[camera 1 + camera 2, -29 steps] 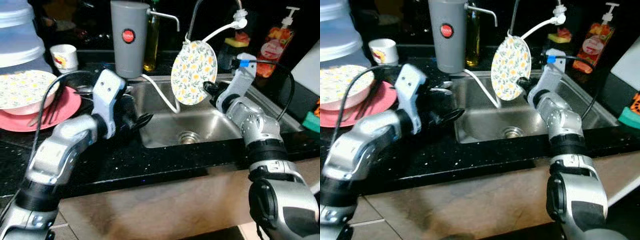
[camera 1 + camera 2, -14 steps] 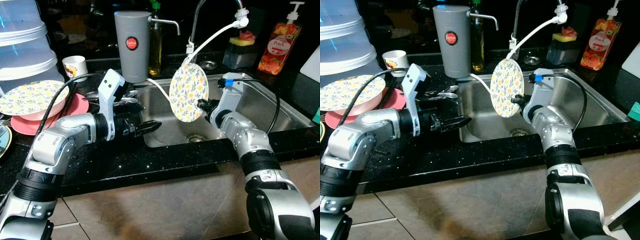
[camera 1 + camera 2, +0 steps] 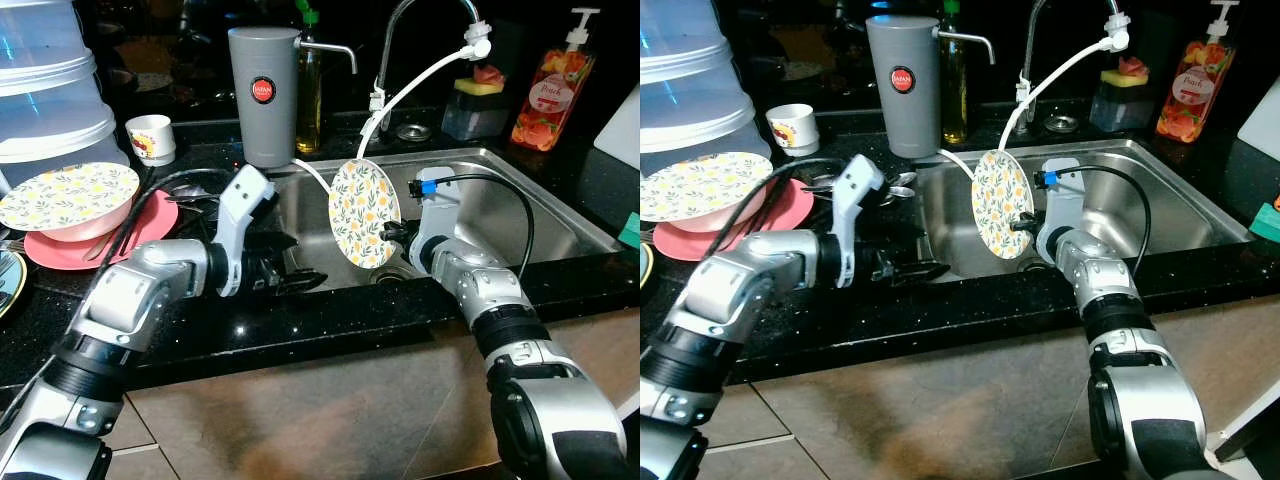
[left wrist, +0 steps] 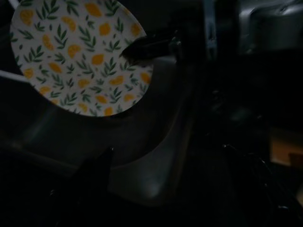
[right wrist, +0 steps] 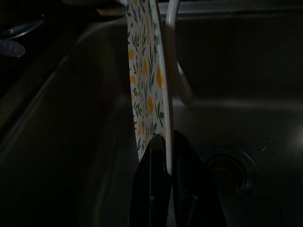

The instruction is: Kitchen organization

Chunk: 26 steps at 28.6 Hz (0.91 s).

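A round white plate (image 3: 364, 212) with a yellow lemon and green leaf print stands on edge above the steel sink (image 3: 540, 200), close to the drain. My right gripper (image 3: 390, 232) is shut on the plate's rim; in the right wrist view its fingertips (image 5: 158, 146) pinch the plate (image 5: 144, 80) edge-on. My left gripper (image 3: 305, 280) hovers open at the sink's front left edge, pointing at the plate from a short way off and holding nothing. The left wrist view has the plate (image 4: 80, 56) ahead, with the right gripper's finger on its rim.
On the black counter at left, a matching floral plate (image 3: 65, 190) rests on a pink bowl and a red plate, with utensils beside them. A grey dispenser (image 3: 263, 95), a small cup (image 3: 152, 137), the faucet's white hose (image 3: 425, 70) and a soap bottle (image 3: 545, 95) line the back.
The camera view has shifted. My right gripper has lowered the plate from faucet height down into the sink and leftward. My left gripper stays by the sink's front left edge.
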{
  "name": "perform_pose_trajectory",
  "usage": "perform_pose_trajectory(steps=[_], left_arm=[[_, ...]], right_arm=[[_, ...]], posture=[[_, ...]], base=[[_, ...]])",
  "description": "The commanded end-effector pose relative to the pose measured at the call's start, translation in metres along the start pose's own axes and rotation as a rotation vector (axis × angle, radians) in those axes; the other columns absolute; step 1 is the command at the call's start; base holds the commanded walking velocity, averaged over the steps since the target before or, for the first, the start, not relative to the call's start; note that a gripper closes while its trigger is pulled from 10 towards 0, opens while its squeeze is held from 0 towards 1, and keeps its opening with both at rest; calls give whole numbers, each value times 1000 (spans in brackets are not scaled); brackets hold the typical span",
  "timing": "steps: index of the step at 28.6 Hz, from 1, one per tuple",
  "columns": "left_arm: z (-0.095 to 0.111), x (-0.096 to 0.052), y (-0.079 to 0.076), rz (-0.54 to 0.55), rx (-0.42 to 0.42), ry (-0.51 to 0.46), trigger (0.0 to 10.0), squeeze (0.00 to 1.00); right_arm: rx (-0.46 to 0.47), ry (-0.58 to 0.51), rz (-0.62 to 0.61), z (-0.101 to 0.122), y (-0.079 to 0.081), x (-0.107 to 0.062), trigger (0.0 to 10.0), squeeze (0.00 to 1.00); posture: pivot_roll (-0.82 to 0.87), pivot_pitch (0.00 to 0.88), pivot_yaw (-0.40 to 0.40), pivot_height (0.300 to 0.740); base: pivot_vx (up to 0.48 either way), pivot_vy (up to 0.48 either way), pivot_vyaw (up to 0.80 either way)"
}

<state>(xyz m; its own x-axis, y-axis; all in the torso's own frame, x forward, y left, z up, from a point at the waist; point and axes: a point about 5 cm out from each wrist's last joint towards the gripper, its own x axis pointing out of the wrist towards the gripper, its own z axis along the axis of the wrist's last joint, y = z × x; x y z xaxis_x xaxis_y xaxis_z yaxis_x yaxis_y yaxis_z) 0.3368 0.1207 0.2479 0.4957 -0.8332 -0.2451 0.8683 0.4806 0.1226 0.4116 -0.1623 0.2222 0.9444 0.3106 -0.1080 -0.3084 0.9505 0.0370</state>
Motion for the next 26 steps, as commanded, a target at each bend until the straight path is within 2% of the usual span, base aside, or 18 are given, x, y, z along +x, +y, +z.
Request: perform_pose_trajectory(steps=[1,7,9,18,19,20,21,23,26], left_arm=[[-1,-1,4,17,27,28,10000,0],[-6,1,8,58,60,59,10000,0],[-7,2,14,115,68,62,10000,0],[-9,4,15,115,81,61,10000,0],[-9,5,15,115,83,61,10000,0],[-9,5,15,114,84,61,10000,0],[-10,5,15,112,83,62,10000,0],[-10,5,15,114,85,65,10000,0],[-13,5,16,120,90,79,10000,0]], right_arm=[[-22,-19,17,6,4,2,0,0],[-34,-13,31,4,8,4,0,0],[-43,-5,41,2,11,5,0,0],[-59,26,52,-2,11,5,0,0],[-62,32,55,-3,11,5,2039,0],[-65,37,59,-4,12,5,4784,0],[-71,44,66,-5,12,5,9647,0],[-76,51,73,-6,14,6,10000,0],[-85,62,85,-8,16,6,10000,0]], posture=[[0,64,27,740],[-2,63,24,740],[-10,67,21,740],[-17,69,13,740],[-17,69,13,740],[-16,70,10,740],[-16,70,10,740],[-16,70,10,740],[-14,70,3,740]], base=[[0,0,0],[0,0,0],[0,0,0],[0,0,0],[0,0,0],[0,0,0],[0,0,0],[0,0,0],[0,0,0]])
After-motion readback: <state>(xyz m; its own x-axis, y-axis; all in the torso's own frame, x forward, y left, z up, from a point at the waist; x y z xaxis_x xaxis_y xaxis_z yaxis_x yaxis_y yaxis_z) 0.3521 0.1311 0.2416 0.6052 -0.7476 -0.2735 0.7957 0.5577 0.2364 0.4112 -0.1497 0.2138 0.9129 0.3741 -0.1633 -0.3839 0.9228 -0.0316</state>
